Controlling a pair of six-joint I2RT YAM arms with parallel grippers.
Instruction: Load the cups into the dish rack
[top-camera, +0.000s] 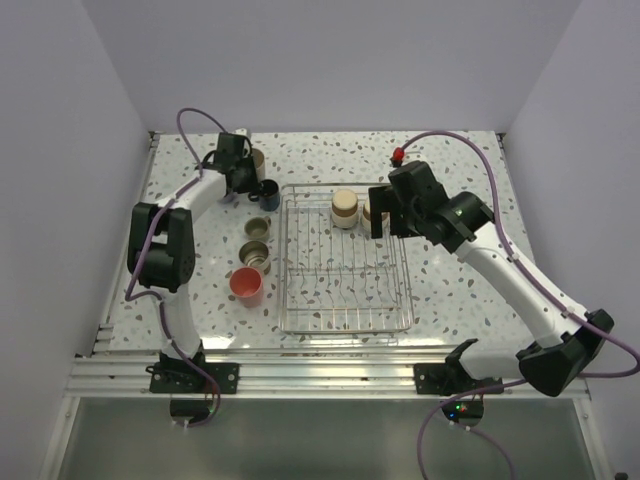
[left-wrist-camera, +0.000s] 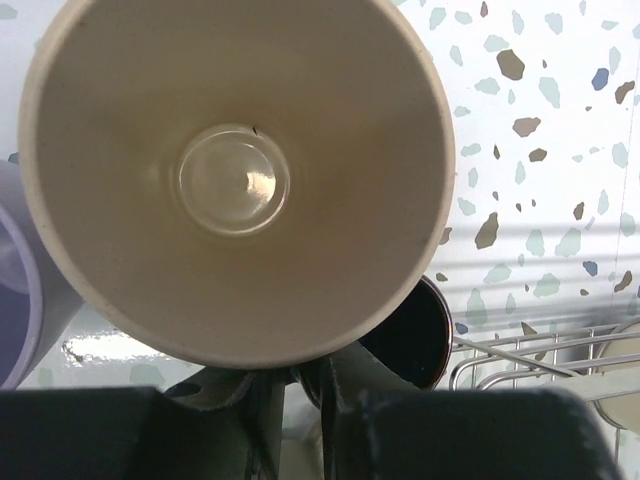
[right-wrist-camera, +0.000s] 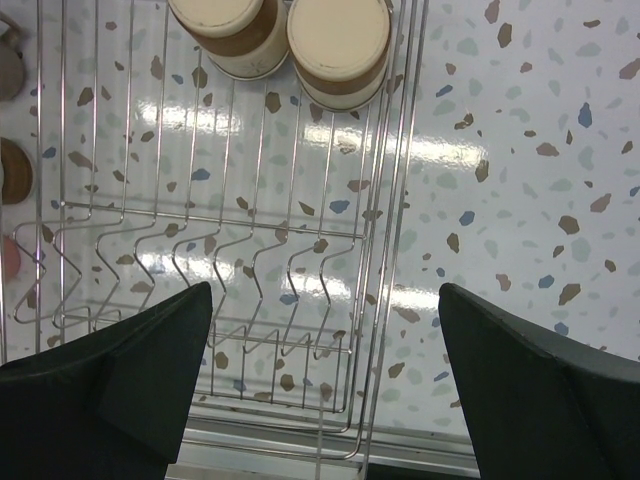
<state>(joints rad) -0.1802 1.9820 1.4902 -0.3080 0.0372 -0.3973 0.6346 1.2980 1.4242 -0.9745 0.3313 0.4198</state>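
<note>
A tall beige tumbler (left-wrist-camera: 235, 170) fills the left wrist view from above, and its rim hides my fingertips. Beside it stand a lavender tumbler (left-wrist-camera: 20, 290) and the dark blue mug (left-wrist-camera: 415, 335) (top-camera: 268, 192). My left gripper (left-wrist-camera: 305, 385) (top-camera: 247, 178) has its fingers close together astride the mug's near wall. The dish rack (top-camera: 283, 260) (right-wrist-camera: 400, 200) holds two cream-and-tan cups (top-camera: 344, 208) (right-wrist-camera: 340, 40) upside down at its back. My right gripper (right-wrist-camera: 325, 290) (top-camera: 383, 212) hangs open above the rack, holding nothing.
Left of the rack stand two short steel cups (top-camera: 257, 228) (top-camera: 256, 250) and a coral-pink cup (top-camera: 246, 285). The rack's corner (left-wrist-camera: 520, 355) lies just right of the mug. White walls close off the table at the back and sides.
</note>
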